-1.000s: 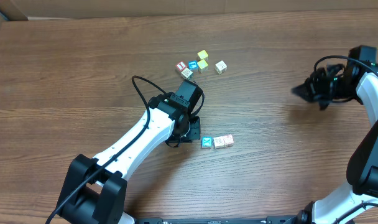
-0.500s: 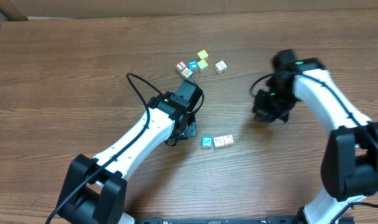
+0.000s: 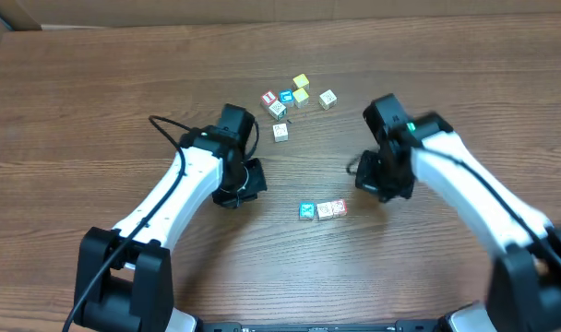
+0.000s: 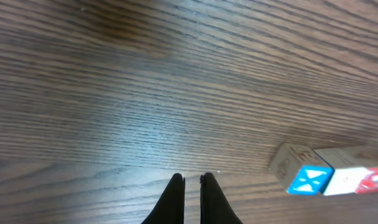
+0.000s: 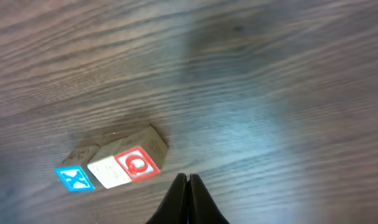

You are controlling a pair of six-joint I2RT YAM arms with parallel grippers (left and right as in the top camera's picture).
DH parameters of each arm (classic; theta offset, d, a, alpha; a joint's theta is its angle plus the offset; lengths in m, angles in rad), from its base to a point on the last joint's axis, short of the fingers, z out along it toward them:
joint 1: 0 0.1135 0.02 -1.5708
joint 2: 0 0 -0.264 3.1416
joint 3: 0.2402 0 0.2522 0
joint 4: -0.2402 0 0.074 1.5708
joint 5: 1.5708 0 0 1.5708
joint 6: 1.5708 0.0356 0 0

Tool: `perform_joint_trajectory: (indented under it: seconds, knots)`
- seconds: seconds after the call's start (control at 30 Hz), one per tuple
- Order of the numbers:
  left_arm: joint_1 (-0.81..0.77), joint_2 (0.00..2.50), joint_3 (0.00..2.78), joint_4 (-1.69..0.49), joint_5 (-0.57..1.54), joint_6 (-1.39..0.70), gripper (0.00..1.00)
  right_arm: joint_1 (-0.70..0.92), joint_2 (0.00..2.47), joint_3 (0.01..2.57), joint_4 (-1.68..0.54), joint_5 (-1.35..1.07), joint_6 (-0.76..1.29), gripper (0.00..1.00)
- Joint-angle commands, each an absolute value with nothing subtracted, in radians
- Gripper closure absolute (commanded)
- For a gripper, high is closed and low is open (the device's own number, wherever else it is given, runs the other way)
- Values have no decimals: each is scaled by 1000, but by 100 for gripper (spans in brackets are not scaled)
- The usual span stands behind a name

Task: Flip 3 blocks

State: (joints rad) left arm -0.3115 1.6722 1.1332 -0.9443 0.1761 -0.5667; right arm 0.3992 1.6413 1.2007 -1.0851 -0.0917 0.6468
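Observation:
Three blocks lie in a row on the table: a teal-blue X block (image 3: 306,211), a pale block (image 3: 325,210) and a pale block with a red O (image 3: 337,208). My left gripper (image 3: 251,181) is shut and empty, left of the row. The left wrist view has its tips (image 4: 191,178) low over bare wood, with the X block (image 4: 309,179) off to the right. My right gripper (image 3: 371,181) is shut and empty, just right of the row. From the right wrist, the tips (image 5: 187,177) hover close beside the red O block (image 5: 137,164), next to the pale block (image 5: 108,169) and X block (image 5: 74,178).
A cluster of other cubes sits farther back: a red-topped cube (image 3: 268,97), a teal cube (image 3: 286,96), two yellow-topped cubes (image 3: 301,81) (image 3: 301,95) and a pale cube (image 3: 328,98). One more pale cube (image 3: 280,132) lies alone between the cluster and my left arm.
My right arm swept in from the right edge to beside the row of blocks. My left arm drew back to the left, uncovering a lone pale cube behind it.

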Motion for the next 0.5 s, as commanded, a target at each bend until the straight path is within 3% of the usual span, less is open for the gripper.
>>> perform_joint_trajectory:
  seconds: [0.0, 0.17, 0.47]
  knots:
    - [-313, 1680, 1135, -937, 260, -528, 96, 419, 1494, 1073, -1021, -3, 767, 96]
    - [-339, 1680, 1083, -867, 260, -570, 96, 391, 1402, 873, -844, -101, 779, 96]
    - [-389, 1680, 971, -660, 262, -654, 96, 398, 1493, 851, -717, -189, 876, 96]
